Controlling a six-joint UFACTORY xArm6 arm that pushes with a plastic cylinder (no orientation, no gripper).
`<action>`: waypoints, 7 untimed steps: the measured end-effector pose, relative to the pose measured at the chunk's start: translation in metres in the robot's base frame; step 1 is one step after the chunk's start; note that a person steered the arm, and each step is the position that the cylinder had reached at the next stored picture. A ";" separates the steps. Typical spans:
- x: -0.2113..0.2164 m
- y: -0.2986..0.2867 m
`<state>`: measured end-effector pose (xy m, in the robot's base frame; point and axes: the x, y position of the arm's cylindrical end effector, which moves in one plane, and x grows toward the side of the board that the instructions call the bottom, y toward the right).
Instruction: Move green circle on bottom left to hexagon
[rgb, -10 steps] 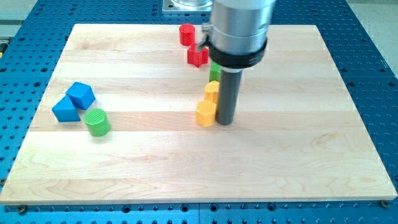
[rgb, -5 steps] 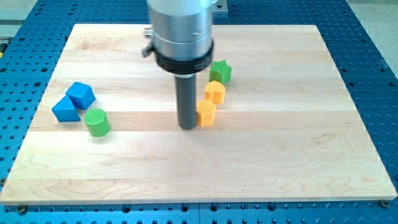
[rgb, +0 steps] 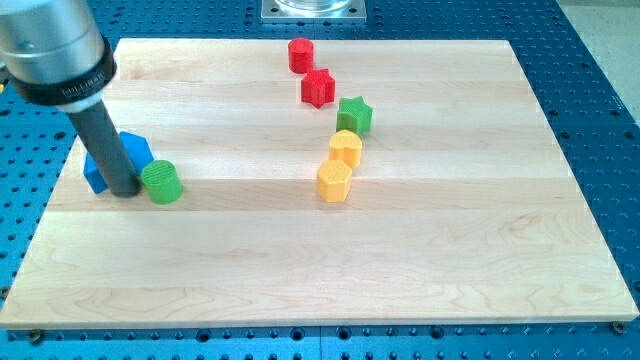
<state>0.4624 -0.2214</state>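
The green circle (rgb: 161, 182) stands near the view's left side of the wooden board (rgb: 420, 270). My tip (rgb: 123, 191) rests on the board right at the green circle's left side, touching or nearly touching it. The yellow hexagon (rgb: 334, 182) sits near the board's middle, well to the right of the green circle. My rod hides part of the two blue blocks behind it.
A blue cube (rgb: 134, 150) and another blue block (rgb: 94, 172) sit just behind my rod. A yellow heart-like block (rgb: 346, 148), a green star (rgb: 354, 115), a red star (rgb: 318, 88) and a red cylinder (rgb: 300, 54) trail from the hexagon toward the view's top.
My tip has swept from beside the yellow hexagon across to the view's left, now at the green circle's left side. The green circle has shifted slightly right.
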 end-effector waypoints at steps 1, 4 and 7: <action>-0.001 0.036; 0.027 0.107; 0.057 0.162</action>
<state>0.5198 -0.0595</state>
